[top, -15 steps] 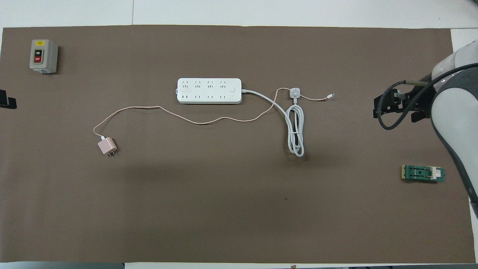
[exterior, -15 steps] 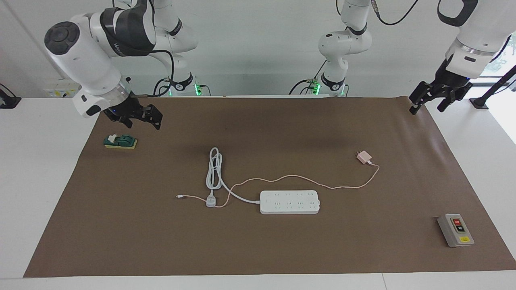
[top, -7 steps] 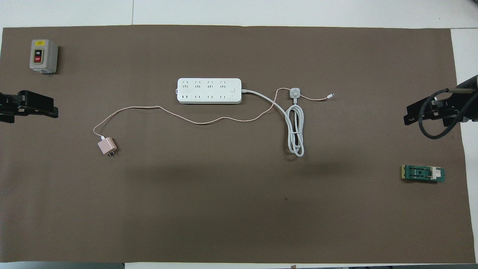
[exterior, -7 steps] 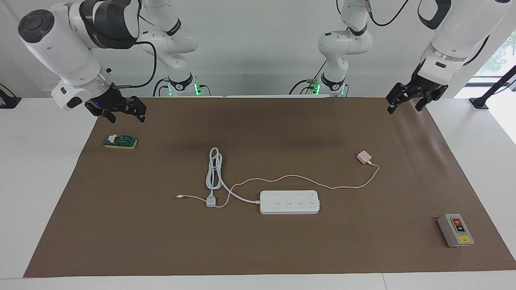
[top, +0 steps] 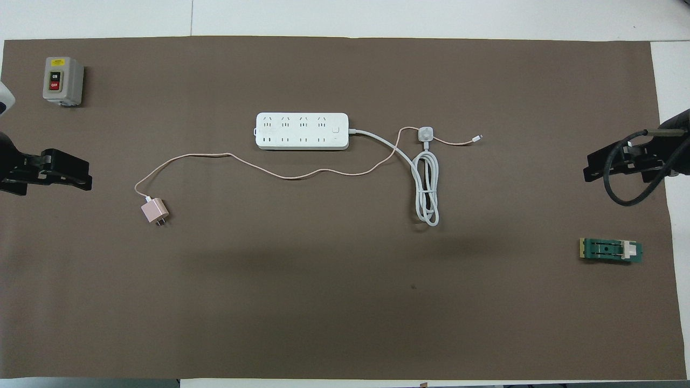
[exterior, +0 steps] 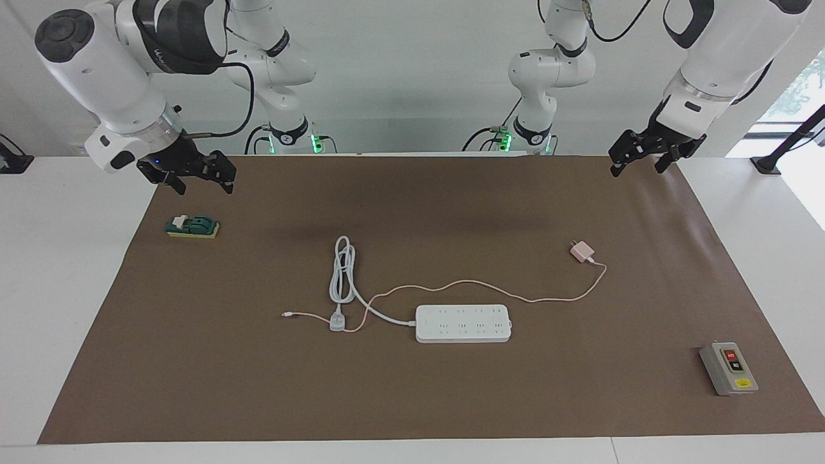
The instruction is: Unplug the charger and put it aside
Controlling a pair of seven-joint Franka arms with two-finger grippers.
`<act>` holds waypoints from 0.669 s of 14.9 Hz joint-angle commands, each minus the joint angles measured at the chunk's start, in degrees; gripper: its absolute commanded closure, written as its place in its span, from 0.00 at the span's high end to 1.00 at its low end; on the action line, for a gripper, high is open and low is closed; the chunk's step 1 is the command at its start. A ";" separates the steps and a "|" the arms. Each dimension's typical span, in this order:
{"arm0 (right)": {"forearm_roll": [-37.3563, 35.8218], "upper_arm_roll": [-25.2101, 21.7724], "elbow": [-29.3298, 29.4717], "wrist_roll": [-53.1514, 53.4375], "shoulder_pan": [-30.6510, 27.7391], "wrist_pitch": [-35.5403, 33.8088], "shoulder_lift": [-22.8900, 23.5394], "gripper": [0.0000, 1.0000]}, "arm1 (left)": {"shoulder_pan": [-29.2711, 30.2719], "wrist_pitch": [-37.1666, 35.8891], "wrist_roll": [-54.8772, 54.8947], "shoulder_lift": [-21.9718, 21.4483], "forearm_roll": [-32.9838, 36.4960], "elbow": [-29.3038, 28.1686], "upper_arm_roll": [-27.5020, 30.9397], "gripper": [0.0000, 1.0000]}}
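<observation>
The pale-pink charger (exterior: pixel 582 251) (top: pixel 154 211) lies on the brown mat, apart from the white power strip (exterior: pixel 463 323) (top: pixel 302 131) and nearer to the robots than it, toward the left arm's end. Its thin pink cable (exterior: pixel 490 287) (top: pixel 259 170) runs past the strip and across the white cord to a free end. No socket of the strip holds a plug. My left gripper (exterior: pixel 637 169) (top: pixel 64 175) is open and empty in the air over the mat's edge. My right gripper (exterior: pixel 203 187) (top: pixel 590 168) is open and empty over the mat's other end.
A grey-white plug (exterior: pixel 338 320) (top: pixel 426 133) with a coiled thick white cord lies beside the strip. A grey switch box (exterior: pixel 728 367) (top: pixel 63 81) stands at the left arm's end. A green block (exterior: pixel 193 227) (top: pixel 611 250) lies under the right gripper's side.
The left gripper has moved in over the mat's edge, closer to the charger. The right gripper has drawn back toward the mat's end. The charger and cables have not moved.
</observation>
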 commanded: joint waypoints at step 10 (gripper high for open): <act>-2.04 1.01 -1.00 -0.94 -2.17 -1.87 -0.82 1.00 | -0.11 3.80 -0.12 0.39 -0.17 1.14 -0.31 1.00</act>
